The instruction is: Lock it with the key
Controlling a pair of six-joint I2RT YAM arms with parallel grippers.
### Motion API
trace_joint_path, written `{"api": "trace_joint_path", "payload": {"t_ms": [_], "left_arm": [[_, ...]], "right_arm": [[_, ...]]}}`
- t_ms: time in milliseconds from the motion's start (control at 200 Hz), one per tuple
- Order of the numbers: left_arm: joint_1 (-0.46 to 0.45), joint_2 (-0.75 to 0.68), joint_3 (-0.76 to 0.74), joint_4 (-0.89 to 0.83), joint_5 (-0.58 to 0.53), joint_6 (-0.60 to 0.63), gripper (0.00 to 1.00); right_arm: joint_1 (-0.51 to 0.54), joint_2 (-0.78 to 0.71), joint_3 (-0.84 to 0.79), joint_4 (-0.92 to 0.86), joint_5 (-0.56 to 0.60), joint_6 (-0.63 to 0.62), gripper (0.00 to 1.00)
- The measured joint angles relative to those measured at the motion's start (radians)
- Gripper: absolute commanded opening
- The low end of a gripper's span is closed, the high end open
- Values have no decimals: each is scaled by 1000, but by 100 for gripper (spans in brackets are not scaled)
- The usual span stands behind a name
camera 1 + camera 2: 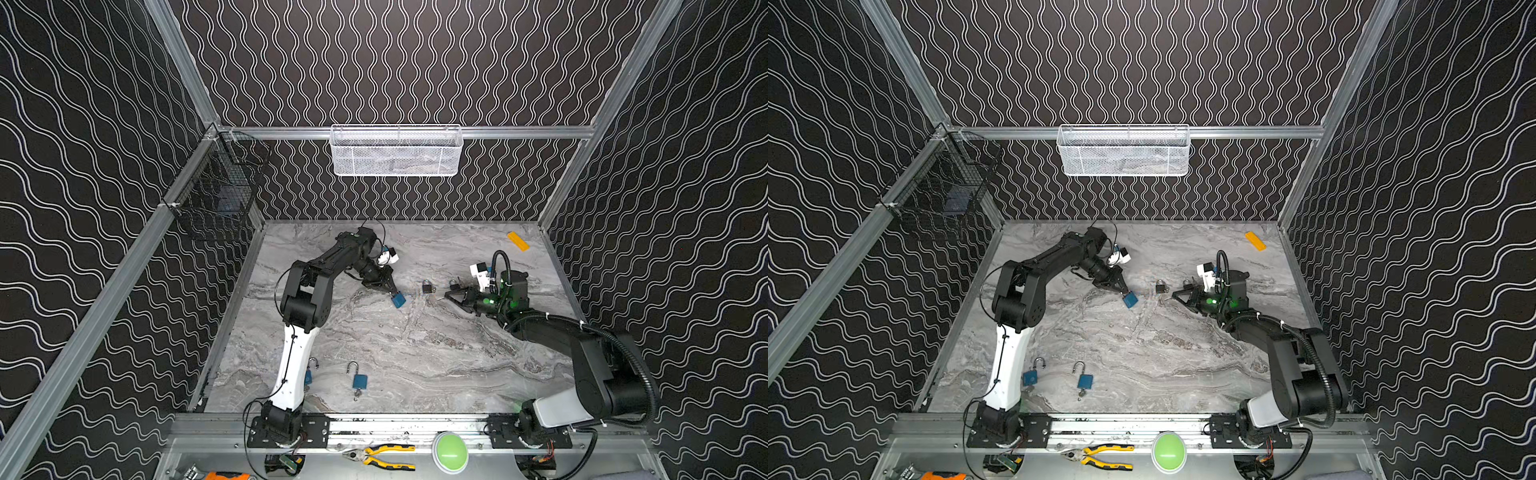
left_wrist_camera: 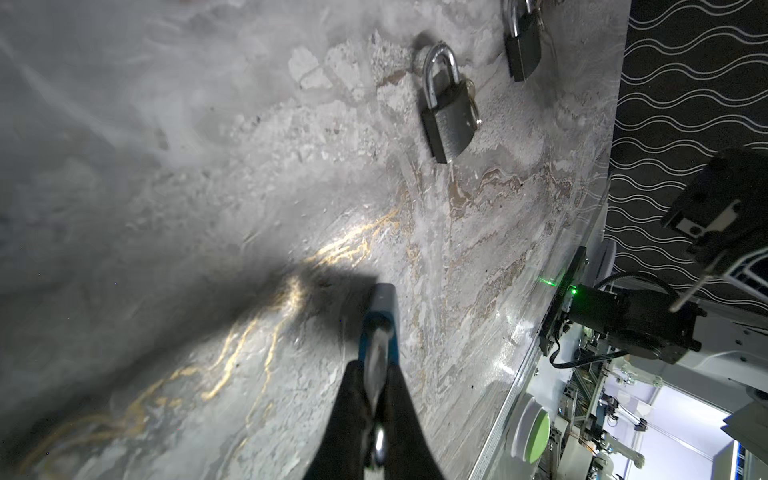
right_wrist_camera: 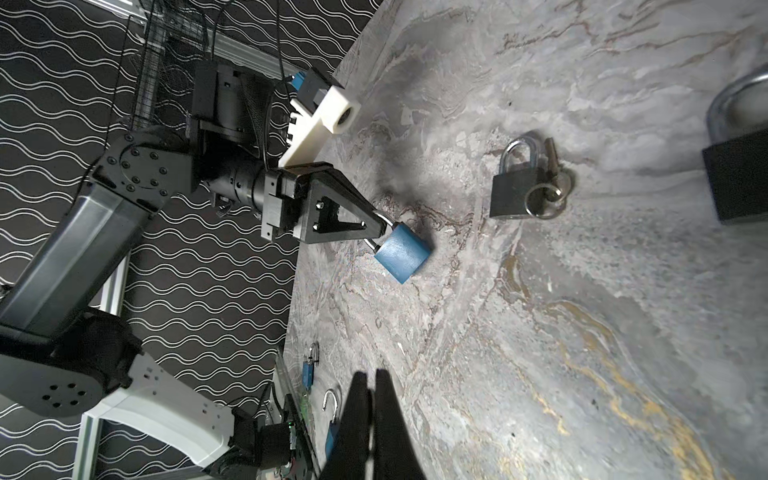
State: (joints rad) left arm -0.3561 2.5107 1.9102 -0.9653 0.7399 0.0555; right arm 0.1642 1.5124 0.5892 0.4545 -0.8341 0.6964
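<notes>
Two grippers, both closed: your left gripper [image 3: 380, 222] pinches the shackle [image 3: 370, 244] of the blue padlock [image 3: 402, 257] near the middle of the table [image 1: 415, 353]. Your right gripper [image 3: 371, 382], facing it, has fingers [image 3: 358, 419] pressed together, any contents undiscernible. Left fingers [image 3: 353, 205] hide most of the shackle. Padlock body is blue, hanging tilted.

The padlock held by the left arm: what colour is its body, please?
Blue; the padlock shows best in the right wrist view.

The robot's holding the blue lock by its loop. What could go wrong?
The left gripper pinches only the shackle of the blue padlock, so it could swing or slip free. The right gripper is shut and looks empty; reaching for the keys by the grey padlock, it might nudge them away.
</notes>
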Motion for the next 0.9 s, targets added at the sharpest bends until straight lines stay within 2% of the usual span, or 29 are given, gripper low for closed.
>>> {"api": "trace_joint_path", "payload": {"t_ms": [190, 365, 465, 896], "left_arm": [[6, 43, 43, -53, 20, 29, 0], [15, 69, 98, -63, 10, 25, 15], [18, 97, 140, -54, -21, 5, 17], [20, 156, 220, -2, -31, -63, 30]], "right_arm": [[58, 43, 18, -26, 56, -1, 0], [131, 84, 52, -48, 133, -8, 0], [163, 116, 71, -54, 171, -7, 0], [187, 212, 156, -53, 284, 3, 0]]}}
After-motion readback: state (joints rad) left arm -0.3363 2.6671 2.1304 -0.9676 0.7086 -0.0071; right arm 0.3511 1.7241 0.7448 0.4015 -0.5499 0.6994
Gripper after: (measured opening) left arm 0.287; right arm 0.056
